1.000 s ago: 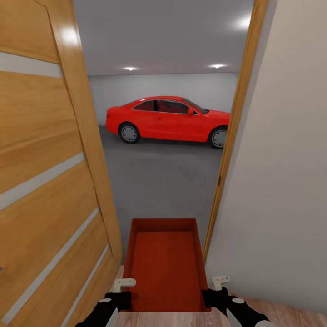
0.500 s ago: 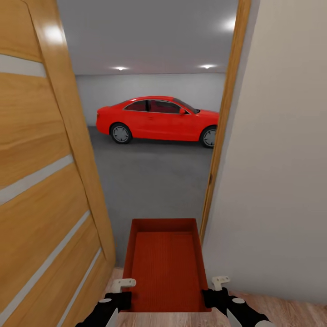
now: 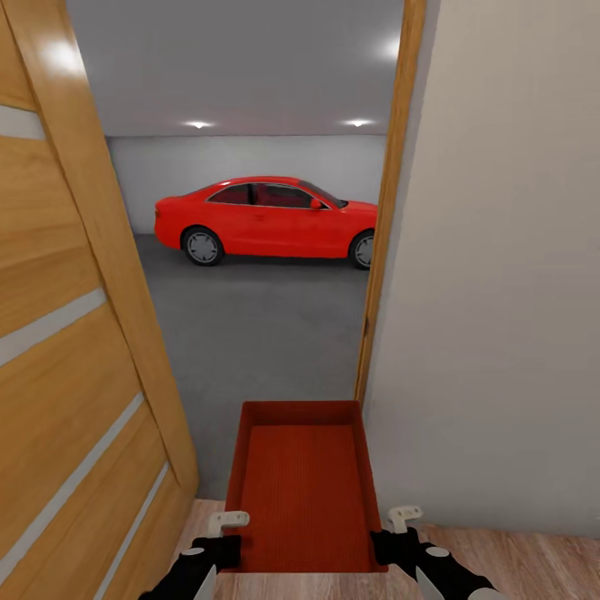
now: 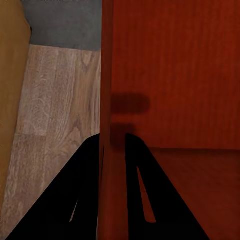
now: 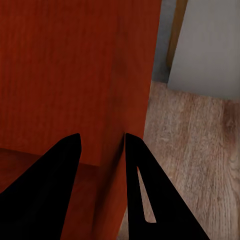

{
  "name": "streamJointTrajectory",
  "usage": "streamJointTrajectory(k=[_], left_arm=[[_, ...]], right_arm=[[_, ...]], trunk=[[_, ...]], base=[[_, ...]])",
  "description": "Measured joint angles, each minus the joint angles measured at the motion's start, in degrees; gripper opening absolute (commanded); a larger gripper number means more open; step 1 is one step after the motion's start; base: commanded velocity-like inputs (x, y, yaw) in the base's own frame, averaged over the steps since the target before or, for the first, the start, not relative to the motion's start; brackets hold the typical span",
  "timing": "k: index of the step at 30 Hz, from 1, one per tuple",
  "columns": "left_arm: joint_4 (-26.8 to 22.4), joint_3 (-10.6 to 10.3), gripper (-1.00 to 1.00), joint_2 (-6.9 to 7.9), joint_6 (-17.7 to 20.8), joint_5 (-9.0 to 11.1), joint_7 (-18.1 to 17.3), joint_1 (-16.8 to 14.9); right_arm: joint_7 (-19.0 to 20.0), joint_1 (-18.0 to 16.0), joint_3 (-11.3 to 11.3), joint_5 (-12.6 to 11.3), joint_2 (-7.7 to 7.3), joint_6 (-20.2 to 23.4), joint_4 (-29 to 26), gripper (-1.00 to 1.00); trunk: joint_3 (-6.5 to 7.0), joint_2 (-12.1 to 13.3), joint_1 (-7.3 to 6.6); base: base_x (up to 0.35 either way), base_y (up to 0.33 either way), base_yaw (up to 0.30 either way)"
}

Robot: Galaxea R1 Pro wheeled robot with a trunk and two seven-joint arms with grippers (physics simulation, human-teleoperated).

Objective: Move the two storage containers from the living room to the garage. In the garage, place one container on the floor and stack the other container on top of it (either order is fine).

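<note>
An orange-red storage container (image 3: 304, 487) is carried level in front of the robot, just short of a doorway, above the wood-plank floor (image 3: 517, 562) where it meets the garage's grey concrete floor (image 3: 250, 333). The left claw (image 4: 114, 150) is clenched on the container's left wall and the right claw (image 5: 102, 150) on its right wall. Beyond the container stands a red car (image 3: 267, 221); an open wooden door (image 3: 75, 375) is left of the container, a pale wall (image 3: 500, 292) right.
</note>
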Motion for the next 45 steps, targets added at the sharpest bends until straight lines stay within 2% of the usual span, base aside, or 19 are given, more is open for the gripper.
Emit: streamJointTrajectory(k=[3, 6, 16, 45], left_arm=[[0.0, 0.7, -1.00, -0.42, 0.0, -0.7, 0.1, 0.0], [-0.1, -0.1, -1.00, 0.08, 0.0, 0.1, 0.0, 0.0], [-0.1, -0.1, -1.00, 0.09, 0.0, 0.1, 0.0, 0.0], [0.0, -0.1, -1.00, 0.05, 0.0, 0.0, 0.0, 0.0]], right_arm=[[0.4, 0.0, -0.1, 0.1, -0.27, 0.0, 0.0, -1.00], [0.0, 0.0, 0.0, 0.0, 0.05, 0.0, 0.0, -1.00], [-0.1, 0.0, 0.0, 0.0, 0.07, -0.1, 0.0, -1.00], [0.0, 0.0, -0.1, 0.1, 0.04, -0.1, 0.0, -1.00]], trunk=[[0.00, 0.0, -0.01], [0.00, 0.0, -0.02], [0.00, 0.0, -0.01], [0.00, 0.0, 0.00]], base=[[0.132, 0.136, -0.003], [0.201, 0.186, -0.001], [0.192, 0.158, 0.000], [0.002, 0.002, -0.008]])
